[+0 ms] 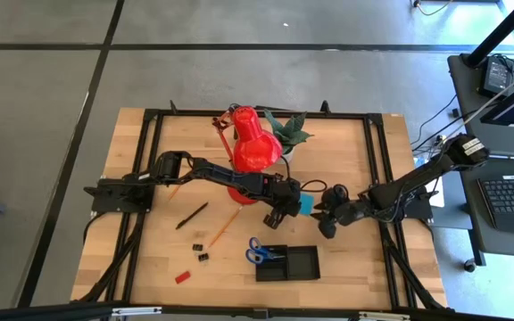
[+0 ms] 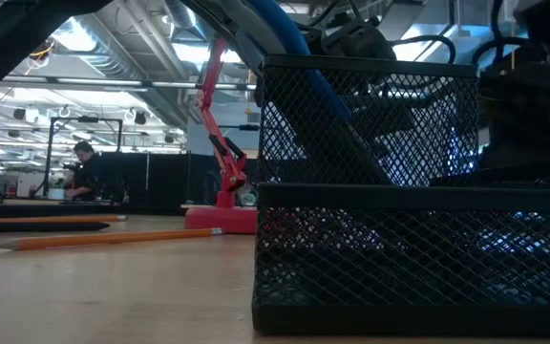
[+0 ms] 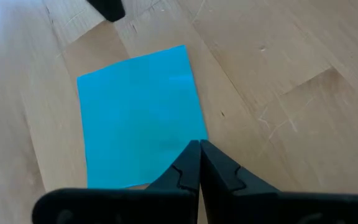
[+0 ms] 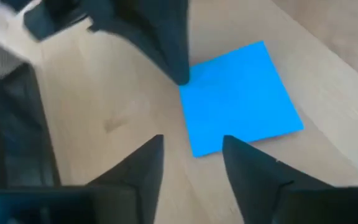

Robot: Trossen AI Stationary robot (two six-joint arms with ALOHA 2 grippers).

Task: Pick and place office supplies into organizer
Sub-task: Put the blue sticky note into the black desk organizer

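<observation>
The blue square note pad (image 1: 306, 205) lies flat on the wooden table right of centre. My left gripper (image 3: 199, 146) is shut, its tips at one corner of the pad (image 3: 142, 112). My right gripper (image 4: 191, 152) is open and slants down; its two fingers stand on either side of another corner of the pad (image 4: 238, 93), and I see no touch. The black mesh organizer (image 1: 289, 264) stands near the front edge. The blue-handled scissors (image 1: 258, 253) lean inside it with their handles over its left rim. A pencil (image 1: 226, 224), a black pen (image 1: 192, 215), black clips (image 1: 202, 251) and a red block (image 1: 182, 276) lie loose to the left. My left gripper meets the note pad with its shut fingertips at one corner (image 3: 191, 138), coming down at a slant from the table's left. The right wrist view shows the same dark tips (image 4: 180, 74) on that corner. The pad stays flat on the table.
The big red desk lamp (image 1: 252, 147) and a green plant (image 1: 289, 130) stand just behind both grippers. The organizer's mesh wall (image 2: 370, 248) fills the right of the low view, with a pencil (image 2: 113, 237) to its left. A person (image 2: 84, 167) sits far off in the room.
</observation>
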